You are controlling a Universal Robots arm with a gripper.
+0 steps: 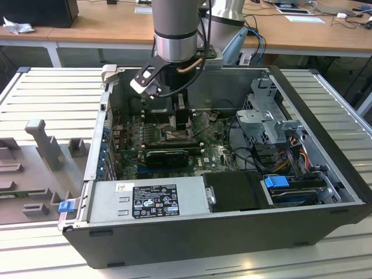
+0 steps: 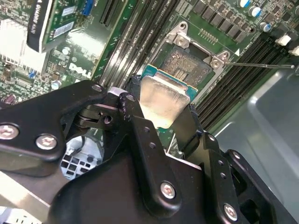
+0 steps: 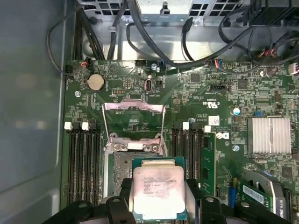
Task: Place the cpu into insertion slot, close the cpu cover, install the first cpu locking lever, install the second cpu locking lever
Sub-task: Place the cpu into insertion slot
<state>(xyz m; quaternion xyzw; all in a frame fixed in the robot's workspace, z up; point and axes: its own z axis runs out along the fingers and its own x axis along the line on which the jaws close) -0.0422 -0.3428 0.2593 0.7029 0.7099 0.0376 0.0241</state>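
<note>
Clamps the cpu [image 3: 158, 186] flat in the end effector [image 3: 159, 204], poised partly over the insertion slot [image 3: 122, 164], with bare socket showing ahead toward the raised cpu cover [image 3: 133, 106].

Hand [image 3: 161, 203] vert., tight on cpu [image 3: 158, 184]

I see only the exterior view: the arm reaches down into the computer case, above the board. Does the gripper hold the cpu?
Observer: Yes. In both wrist views the gripper is shut on the cpu, one finger at each side.
Operator: Does it sit in the insertion slot?
Observer: Not squarely. In the first wrist view, part of the insertion slot shows bare beside the chip.
Operator: And the cpu cover?
Observer: The cpu cover is swung open, away from the slot.
</note>
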